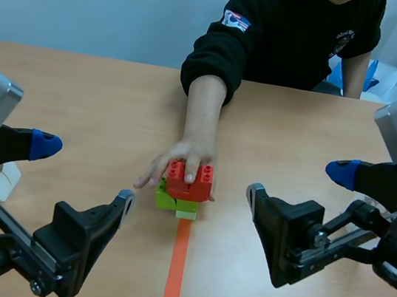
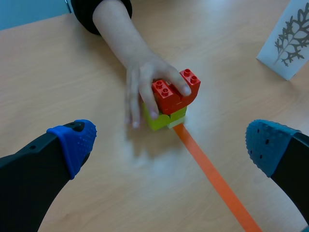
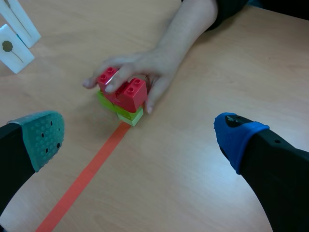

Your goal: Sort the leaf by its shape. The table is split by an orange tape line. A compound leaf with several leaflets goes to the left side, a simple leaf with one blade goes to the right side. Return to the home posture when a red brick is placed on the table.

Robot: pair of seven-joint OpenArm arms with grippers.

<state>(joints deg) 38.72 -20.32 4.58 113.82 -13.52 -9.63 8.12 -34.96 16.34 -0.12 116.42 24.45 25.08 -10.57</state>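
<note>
A red brick [image 1: 191, 179] sits on a stack of green bricks [image 1: 173, 201] at the far end of the orange tape line [image 1: 176, 272]. A person's hand [image 1: 182, 157] rests on the red brick. My left gripper [image 1: 85, 172] hangs open at the near left, and my right gripper [image 1: 299, 183] hangs open at the near right; both are empty. In the left wrist view the red brick [image 2: 175, 94] lies ahead of the open gripper [image 2: 170, 145], and a white card with a printed compound leaf [image 2: 288, 41] stands beyond it. The right wrist view shows the red brick [image 3: 123, 89] ahead of the open gripper [image 3: 140, 136].
A small white card [image 1: 1, 179] stands near the table's left edge by my left arm. In the right wrist view two white cards [image 3: 14, 50] stand far off beside the bricks. The person's sleeve [image 1: 216, 58] crosses the far table edge.
</note>
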